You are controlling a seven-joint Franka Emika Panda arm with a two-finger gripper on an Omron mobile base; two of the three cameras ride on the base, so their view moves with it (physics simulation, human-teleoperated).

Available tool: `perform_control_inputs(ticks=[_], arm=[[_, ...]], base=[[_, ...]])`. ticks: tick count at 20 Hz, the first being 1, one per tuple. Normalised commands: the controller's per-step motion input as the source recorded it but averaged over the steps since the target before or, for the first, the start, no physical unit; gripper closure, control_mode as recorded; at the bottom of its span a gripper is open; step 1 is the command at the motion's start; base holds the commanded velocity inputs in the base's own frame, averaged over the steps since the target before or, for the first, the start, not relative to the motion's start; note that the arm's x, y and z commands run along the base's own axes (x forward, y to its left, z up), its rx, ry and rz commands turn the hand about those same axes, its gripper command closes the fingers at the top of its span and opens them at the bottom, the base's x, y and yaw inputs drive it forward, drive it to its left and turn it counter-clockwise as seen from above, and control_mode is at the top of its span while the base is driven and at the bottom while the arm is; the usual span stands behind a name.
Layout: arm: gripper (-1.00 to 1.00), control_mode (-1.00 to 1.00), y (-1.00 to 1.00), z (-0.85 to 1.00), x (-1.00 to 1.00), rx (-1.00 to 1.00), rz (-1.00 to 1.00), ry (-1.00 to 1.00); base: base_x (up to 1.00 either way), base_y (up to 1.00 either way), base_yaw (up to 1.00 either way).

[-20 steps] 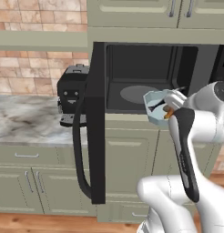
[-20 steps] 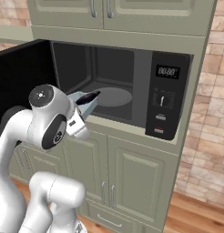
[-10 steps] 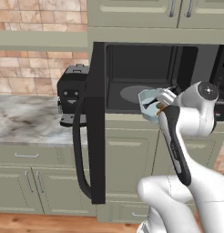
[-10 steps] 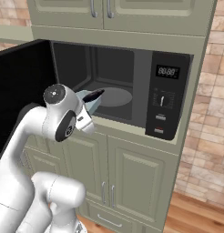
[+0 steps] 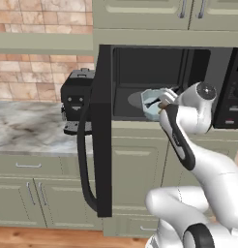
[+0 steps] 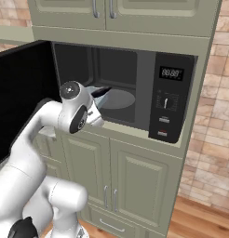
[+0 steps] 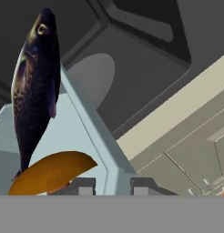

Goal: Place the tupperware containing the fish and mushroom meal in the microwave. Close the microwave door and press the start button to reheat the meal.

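Note:
My gripper (image 5: 162, 102) is shut on the near rim of the pale-blue tupperware (image 5: 151, 103) and holds it at the mouth of the open microwave (image 5: 155, 72), just above the cavity floor. In the hand view the tub's wall (image 7: 93, 132) sits between my fingertips (image 7: 82, 185). Inside it a dark fish (image 7: 34, 86) stands up beside an orange chunk (image 7: 50, 173). The round glass turntable (image 6: 118, 98) lies just beyond the tub (image 6: 94, 91). The microwave door (image 5: 101, 131) is swung fully open to the left. The black button strip (image 6: 166, 104) runs down the microwave's right side.
A small black coffee machine (image 5: 75, 101) stands on the marble counter (image 5: 24, 128) left of the open door. Pale green cabinets (image 6: 135, 181) are below the microwave and others (image 6: 121, 14) above it. A brick wall (image 6: 214, 107) is at the right.
The arm has reached forward and carried the tupperware from in front of the cabinet edge into the microwave's opening. The door has not moved.

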Motion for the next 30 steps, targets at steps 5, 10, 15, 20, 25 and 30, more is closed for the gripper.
perform_control_inputs(ticks=[5, 10, 15, 20, 25, 30], arm=[[1.00, -1.00, 0.01, 0.00, 0.57, 0.03, 0.00, 0.03], [1.00, -1.00, 0.00, -0.03, 0.47, 0.00, -0.03, 0.09], [1.00, -1.00, 0.00, -0.17, 0.49, 0.00, -0.02, 0.03], [1.00, -1.00, -0.03, -0.29, 0.47, 0.00, 0.00, 0.00], [1.00, -1.00, -0.21, -0.30, 0.40, 0.02, 0.00, 0.00], [1.00, -1.00, -0.29, -0.06, 0.37, 0.04, 0.00, 0.00]], base=[[0.00, 0.00, 0.00], [0.00, 0.00, 0.00], [0.00, 0.00, 0.00], [0.00, 0.00, 0.00], [0.00, 0.00, 0.00], [0.00, 0.00, 0.00]])
